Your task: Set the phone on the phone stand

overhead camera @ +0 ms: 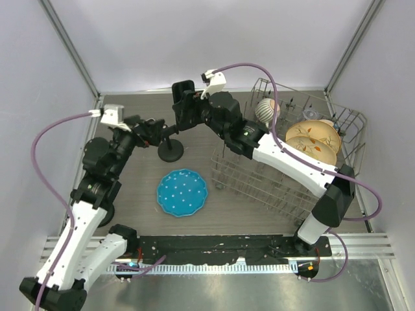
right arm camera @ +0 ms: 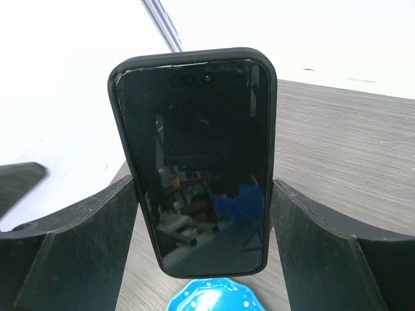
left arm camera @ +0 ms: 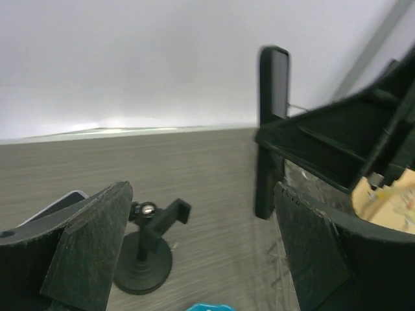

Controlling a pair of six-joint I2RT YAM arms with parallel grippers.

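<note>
The phone (right arm camera: 198,162) is black with a dark glossy screen and stands upright between the fingers of my right gripper (right arm camera: 204,194), which is shut on its two long edges. From above, the phone (overhead camera: 183,92) is held off the table behind the phone stand (overhead camera: 170,150), a black round base with a short post and clamp arm. In the left wrist view the phone (left arm camera: 272,123) shows edge-on, right of the stand (left arm camera: 146,249). My left gripper (left arm camera: 201,259) is open with nothing between its fingers, and hovers just left of the stand (overhead camera: 154,129).
A blue dotted plate (overhead camera: 182,192) lies in front of the stand. A wire dish rack (overhead camera: 279,178) fills the right side, with patterned plates (overhead camera: 313,139) and a striped cup (overhead camera: 266,109) in it. White walls close in the back and sides.
</note>
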